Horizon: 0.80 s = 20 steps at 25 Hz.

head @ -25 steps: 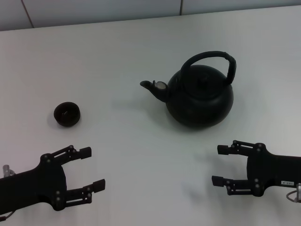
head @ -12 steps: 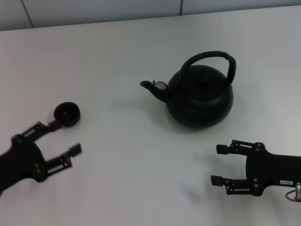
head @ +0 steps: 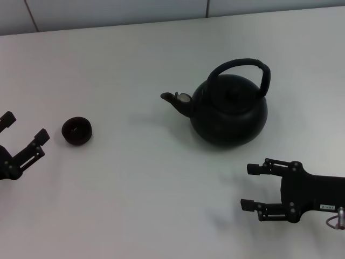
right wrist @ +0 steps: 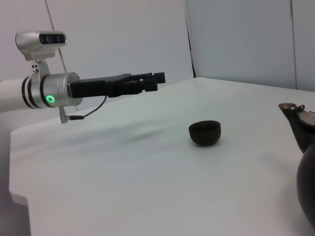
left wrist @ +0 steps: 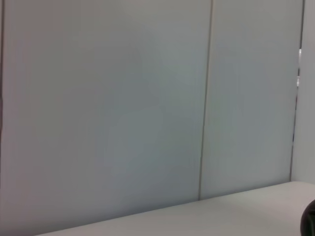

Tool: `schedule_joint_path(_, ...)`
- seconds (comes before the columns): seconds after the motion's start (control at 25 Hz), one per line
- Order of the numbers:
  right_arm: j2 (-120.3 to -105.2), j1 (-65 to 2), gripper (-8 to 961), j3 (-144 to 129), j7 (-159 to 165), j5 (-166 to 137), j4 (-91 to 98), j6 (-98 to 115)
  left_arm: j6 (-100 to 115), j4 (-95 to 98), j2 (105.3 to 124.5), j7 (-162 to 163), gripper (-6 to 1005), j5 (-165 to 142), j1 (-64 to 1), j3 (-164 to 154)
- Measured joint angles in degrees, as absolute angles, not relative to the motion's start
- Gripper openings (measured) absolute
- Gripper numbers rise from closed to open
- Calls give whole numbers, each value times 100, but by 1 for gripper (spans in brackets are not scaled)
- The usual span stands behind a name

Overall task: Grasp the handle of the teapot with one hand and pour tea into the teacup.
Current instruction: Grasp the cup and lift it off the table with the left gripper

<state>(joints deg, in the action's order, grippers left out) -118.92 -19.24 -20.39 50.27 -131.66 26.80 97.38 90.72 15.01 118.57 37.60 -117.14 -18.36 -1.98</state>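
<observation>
The matte-black teapot [head: 229,113] stands on the white table [head: 140,183], right of centre, with its spout pointing left. Its arched handle [head: 240,62] stands upright over the lid. The small dark teacup [head: 76,131] sits far to the left of the pot. My left gripper [head: 24,128] is open and empty at the left edge, just left of the cup. My right gripper [head: 248,186] is open and empty, in front of the teapot and apart from it. The right wrist view shows the teacup [right wrist: 204,132], the pot's spout [right wrist: 294,111] and the left gripper [right wrist: 158,81].
A pale wall runs behind the table's far edge [head: 161,21]. The left wrist view shows mostly wall panels [left wrist: 147,98] and a strip of table [left wrist: 236,211]. The table's left corner edge [right wrist: 19,196] shows in the right wrist view.
My left gripper has swung left and away from the front edge, from in front of the teacup to the left edge beside it. The right gripper has hardly moved.
</observation>
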Motion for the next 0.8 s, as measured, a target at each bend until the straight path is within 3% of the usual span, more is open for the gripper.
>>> schedule_joint_path(0.8, -11892, -1952, 811, -2030, 5036, -13139, 2681, 9730, 8113, 1472, 11866, 3519, 833, -11883, -1843, -1043)
